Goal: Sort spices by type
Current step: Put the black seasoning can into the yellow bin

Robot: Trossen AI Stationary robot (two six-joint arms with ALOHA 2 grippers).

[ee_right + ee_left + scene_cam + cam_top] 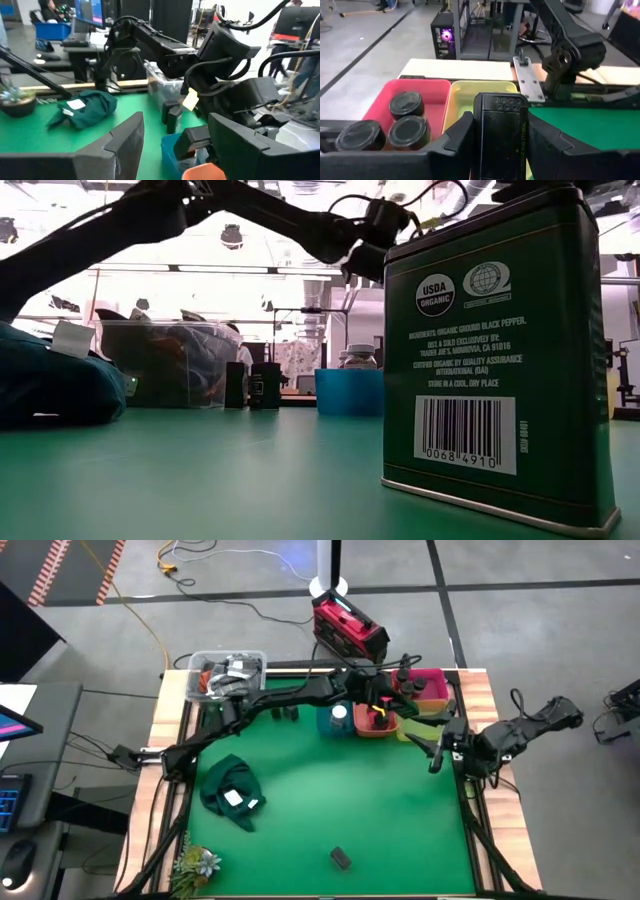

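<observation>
Left claw holds a dark tin over the bins at the far side of the bench.

The left claw (pixel 497 145) is closed on a dark rectangular tin (pixel 500 132), standing upright between its fingers, just above the yellow bin (pixel 462 100) and beside the pink bin (pixel 435 92), where three dark round jars (pixel 387 127) sit close together. The right claw (pixel 437 752) hangs partly open and empty near the right edge of the bench (pixel 340 800), just beside the bins. A white-capped jar (pixel 339 716) stands in a blue bin (pixel 328 722). Another tin (pixel 340 858) lies alone near the front edge, well apart from the rest. A green cloth (pixel 232 792) lies on the left.
</observation>
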